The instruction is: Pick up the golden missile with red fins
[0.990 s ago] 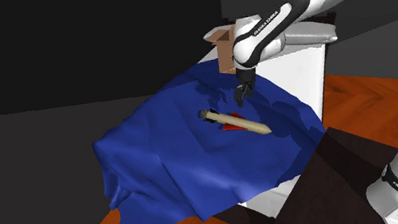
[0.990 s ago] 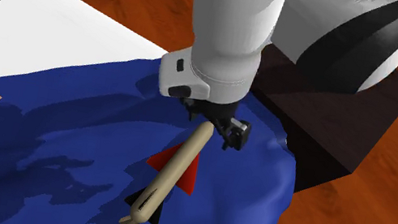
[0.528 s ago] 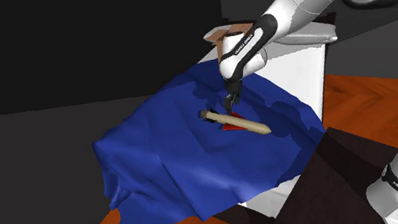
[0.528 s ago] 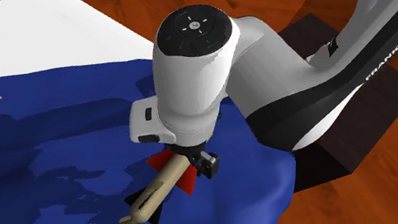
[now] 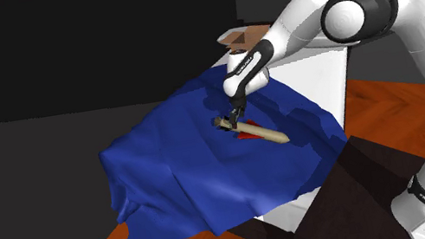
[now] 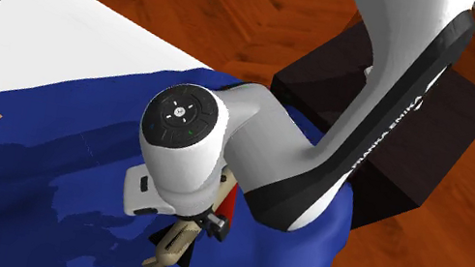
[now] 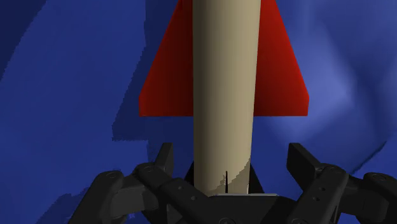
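Observation:
The missile point(image 5: 263, 132) is a tan, golden tube with red fins point(image 7: 280, 70) and a dark end, lying flat on a rumpled blue cloth point(image 5: 184, 171). My black gripper point(image 5: 232, 118) hangs low over the missile's dark-tipped end, pointing down. In the wrist view the tan body point(image 7: 226, 95) runs straight between my fingers point(image 7: 164, 167), which stand apart on either side with a gap to the tube. The gripper point(image 7: 232, 168) is open and holds nothing. In the second exterior view the hand covers most of the missile point(image 6: 170, 249); its dark-tipped end sticks out below the gripper point(image 6: 201, 225).
The blue cloth drapes over a white table point(image 5: 327, 78). A brown cardboard box point(image 5: 238, 40) stands at the table's far edge, just behind the arm. The dark stand point(image 5: 362, 187) sits at the shoulder view's lower right, on a wooden floor point(image 6: 463, 242).
The hand has travelled toward the shoulder view's left and dropped lower, from beside the missile's middle to over its dark-tipped end. The missile has stayed put.

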`<move>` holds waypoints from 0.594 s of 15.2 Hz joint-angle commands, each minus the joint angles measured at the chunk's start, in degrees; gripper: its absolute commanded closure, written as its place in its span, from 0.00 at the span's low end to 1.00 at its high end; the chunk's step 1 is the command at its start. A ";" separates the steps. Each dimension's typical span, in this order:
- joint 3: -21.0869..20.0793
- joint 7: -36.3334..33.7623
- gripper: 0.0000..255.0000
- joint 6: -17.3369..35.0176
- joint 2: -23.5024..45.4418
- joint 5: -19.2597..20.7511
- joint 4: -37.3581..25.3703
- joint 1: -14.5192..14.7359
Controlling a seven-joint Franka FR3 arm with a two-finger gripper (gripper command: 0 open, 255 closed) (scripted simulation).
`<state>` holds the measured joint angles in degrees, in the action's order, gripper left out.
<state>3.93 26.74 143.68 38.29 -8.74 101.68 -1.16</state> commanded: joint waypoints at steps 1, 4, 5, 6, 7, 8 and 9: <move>-0.17 0.44 0.00 0.95 1.39 -0.17 -0.52 -0.30; -0.39 0.65 0.00 2.31 3.22 -0.37 -0.99 -0.45; -0.50 0.75 0.00 3.00 4.20 -0.48 -1.28 -0.53; -0.50 0.75 0.00 3.00 4.20 -0.48 -1.27 -0.53; -0.50 0.75 0.00 3.00 4.20 -0.48 -1.28 -0.53; -0.50 0.72 1.00 2.95 4.19 -0.47 -1.32 -0.50; -0.49 0.71 1.00 2.95 4.19 -0.46 -1.32 -0.50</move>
<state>3.44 27.43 146.59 42.42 -9.20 100.40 -1.66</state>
